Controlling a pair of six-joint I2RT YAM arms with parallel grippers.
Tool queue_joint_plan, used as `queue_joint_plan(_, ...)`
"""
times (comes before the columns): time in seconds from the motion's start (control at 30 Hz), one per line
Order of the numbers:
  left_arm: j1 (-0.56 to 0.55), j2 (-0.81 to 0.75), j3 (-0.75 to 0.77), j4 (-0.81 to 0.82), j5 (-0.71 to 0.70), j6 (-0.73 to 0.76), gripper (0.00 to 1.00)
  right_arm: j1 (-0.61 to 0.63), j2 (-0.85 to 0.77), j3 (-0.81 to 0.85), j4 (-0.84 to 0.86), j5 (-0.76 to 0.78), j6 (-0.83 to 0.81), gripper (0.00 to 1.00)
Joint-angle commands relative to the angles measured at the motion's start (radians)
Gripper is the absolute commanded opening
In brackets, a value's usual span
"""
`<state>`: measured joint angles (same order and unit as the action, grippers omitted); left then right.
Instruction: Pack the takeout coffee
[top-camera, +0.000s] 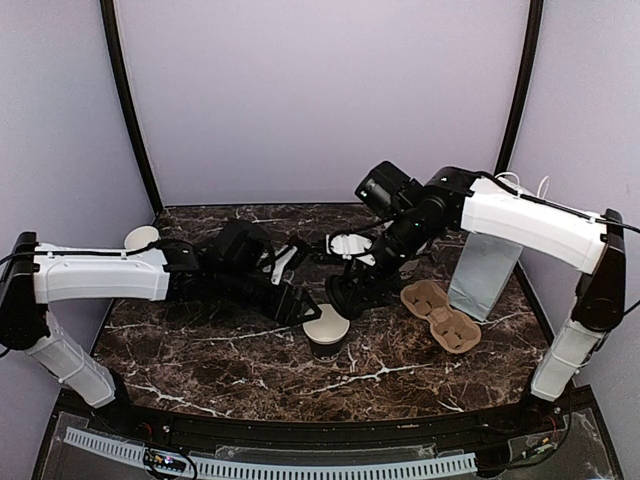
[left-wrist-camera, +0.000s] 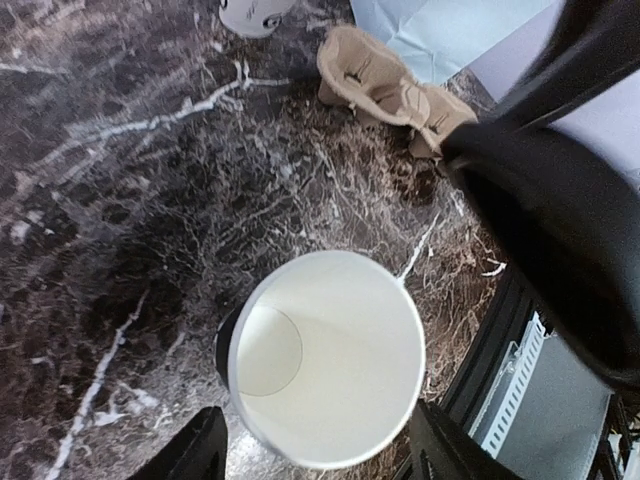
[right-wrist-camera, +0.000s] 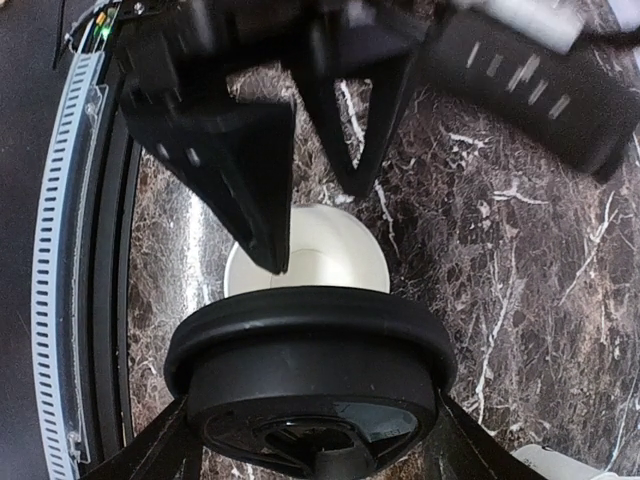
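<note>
The paper cup (top-camera: 327, 334) stands upright and open-topped on the dark marble table (top-camera: 230, 370), near the middle and a little toward the front edge. It has dark sides and a bare white inside.

The left gripper (top-camera: 300, 308) reaches in from the left, with its 2 fingers above the cup's rim. The jaws stand wide. The pads do not press on the cup.

The right gripper (right-wrist-camera: 312, 440) is clamped across the black lid (right-wrist-camera: 310, 340). It holds the lid just beside the cup's rim, on the far right side and off the cup.

From the right wrist view the 2 fingers (right-wrist-camera: 235, 165) of the left gripper hang between the lid and the cup, covering part of the white mouth. From the left wrist view the lid bulks large at the right, above the level of the rim.

To the right of the cup and apart from it lies a tan pulp carrier (top-camera: 440, 315) with 2 wells. Just behind the carrier a pale paper bag (top-camera: 485, 275) stands upright.

A white cup (top-camera: 140, 237) sits at the back left corner, well apart. Another white object (top-camera: 350, 243) sits behind the 2 grippers, partly hidden, and I cannot tell what it is.
</note>
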<state>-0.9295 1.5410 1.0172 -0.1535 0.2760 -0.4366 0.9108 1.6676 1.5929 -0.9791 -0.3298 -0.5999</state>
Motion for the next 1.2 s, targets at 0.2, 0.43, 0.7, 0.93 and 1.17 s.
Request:
queue_joint_plan(0.2,0.031,-0.309,-0.113,-0.111,-0.22,-0.048,0.64,0.054,0.21,0.247,-0.161,0.129,0.01,0.7)
queue_joint_plan(0.43,0.05,-0.361,-0.275,-0.009,-0.235,-0.149,0.64,0.089,0.245,0.266,-0.171,0.164,0.005,0.74)
queue_joint_plan(0.7,0.051,-0.347,-0.381,0.122,-0.214,-0.24,0.63,0.107,0.273,0.268,-0.178,0.176,0.022,0.77)
queue_joint_plan(0.93,0.051,-0.263,-0.399,0.224,-0.153,-0.273,0.61,0.118,0.296,0.273,-0.17,0.196,0.026,0.78)
queue_joint_plan(1.17,0.052,-0.196,-0.419,0.312,-0.14,-0.284,0.6,0.119,0.321,0.295,-0.171,0.189,0.028,0.78)
